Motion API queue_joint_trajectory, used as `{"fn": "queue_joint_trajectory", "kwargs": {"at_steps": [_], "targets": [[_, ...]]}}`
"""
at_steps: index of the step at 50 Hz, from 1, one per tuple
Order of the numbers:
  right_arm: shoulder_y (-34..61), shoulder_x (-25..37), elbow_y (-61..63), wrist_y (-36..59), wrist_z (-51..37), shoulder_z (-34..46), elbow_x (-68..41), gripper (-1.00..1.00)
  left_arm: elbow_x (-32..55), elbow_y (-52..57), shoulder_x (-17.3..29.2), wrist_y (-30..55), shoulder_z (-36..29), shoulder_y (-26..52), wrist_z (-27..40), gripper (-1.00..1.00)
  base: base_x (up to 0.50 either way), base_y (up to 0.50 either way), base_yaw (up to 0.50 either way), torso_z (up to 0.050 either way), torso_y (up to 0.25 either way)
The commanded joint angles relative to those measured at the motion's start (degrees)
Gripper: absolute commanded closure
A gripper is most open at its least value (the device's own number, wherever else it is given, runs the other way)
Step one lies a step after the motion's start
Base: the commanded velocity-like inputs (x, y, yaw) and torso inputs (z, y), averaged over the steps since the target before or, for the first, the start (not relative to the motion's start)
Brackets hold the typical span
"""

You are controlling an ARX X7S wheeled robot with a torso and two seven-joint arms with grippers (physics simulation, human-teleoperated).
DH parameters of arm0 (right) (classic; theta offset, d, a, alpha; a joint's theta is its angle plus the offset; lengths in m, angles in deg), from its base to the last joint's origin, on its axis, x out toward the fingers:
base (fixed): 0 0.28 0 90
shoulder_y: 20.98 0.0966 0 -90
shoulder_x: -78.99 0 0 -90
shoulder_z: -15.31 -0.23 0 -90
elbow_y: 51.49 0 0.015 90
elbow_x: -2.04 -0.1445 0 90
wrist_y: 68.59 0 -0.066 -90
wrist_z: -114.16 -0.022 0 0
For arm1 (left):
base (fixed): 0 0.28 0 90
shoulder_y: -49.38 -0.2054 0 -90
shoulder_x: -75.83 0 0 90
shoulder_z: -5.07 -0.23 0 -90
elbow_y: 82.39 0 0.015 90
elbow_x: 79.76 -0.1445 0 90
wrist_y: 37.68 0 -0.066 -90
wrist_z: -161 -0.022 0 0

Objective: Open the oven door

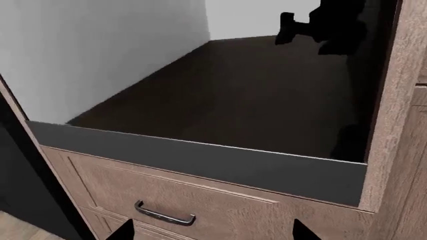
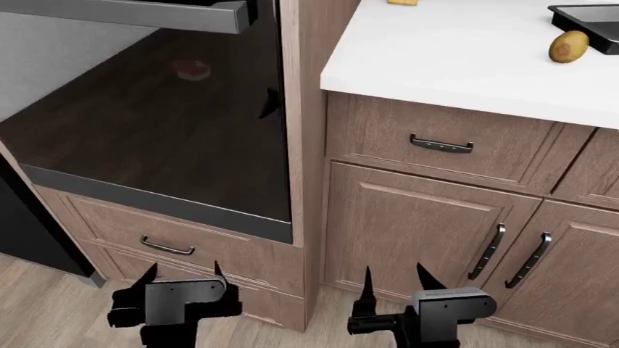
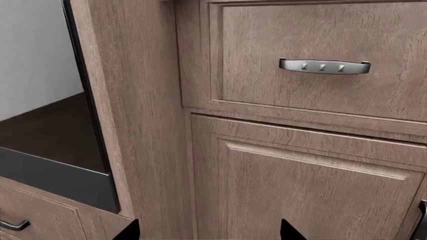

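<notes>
Both pincers, left pincer (image 2: 179, 274) and right pincer (image 2: 393, 278), hang spread and empty, low by the drawers. The oven door (image 2: 164, 130) is up left; I'd reach its top handle (image 2: 126, 13) squarely first.

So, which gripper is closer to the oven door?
The left. The left gripper is low, just below the oven door, in front of the drawer under it. The right gripper is off to the side, before the cabinet door.
</notes>
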Motion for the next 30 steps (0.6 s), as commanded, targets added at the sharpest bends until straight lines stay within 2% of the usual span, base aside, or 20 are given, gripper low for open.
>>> {"fn": "queue_joint_trajectory", "kwargs": {"at_steps": [1, 5, 8, 11, 18, 30], "targets": [[0.08, 0.3, 0.79, 0.32, 0.01, -0.04, -1.1, -1.0, -21.38, 16.32, 16.2, 15.9, -4.74, 3.4, 3.9, -1.0, 0.0, 0.0, 0.0, 0.0, 0.0], [0.03, 0.4, 1.2, 0.28, -0.08, -0.09, -1.4, -1.0, -41.53, 20.55, 26.2, 25.95, -12.28, 10.31, 1.02, -1.0, 0.0, 0.0, 0.0, 0.0, 0.0], [0.0, 0.52, 1.42, 0.35, -0.17, -0.11, -1.56, -1.0, -50.43, 19.7, 30.59, 27.31, -17.11, 15.65, -3.07, -1.0, 0.0, 0.0, 0.0, 0.0, 0.0], [-0.1, 0.65, 1.72, 0.42, -0.17, -0.15, -1.86, -1.0, -57.07, 17.0, 34.14, 24.74, -22.06, 20.93, -7.31, -1.0, 0.0, 0.0, 0.0, 0.0, 0.0], [-0.11, 0.7, 1.96, 0.7, 0.11, -0.44, -3.33, -1.0, -61.66, 12.44, 38.69, 17.55, -26.16, 31.21, -14.58, -1.0, 0.0, 0.0, 0.0, 0.0, 0.0], [-0.25, 0.83, 2.24, 0.42, -0.32, -0.7, -4.08, -1.0, -59.77, 7.62, 38.6, 12.97, -26.76, 39.56, -20.67, -1.0, 0.0, 0.0, 0.0, 0.0, 0.0]]}}
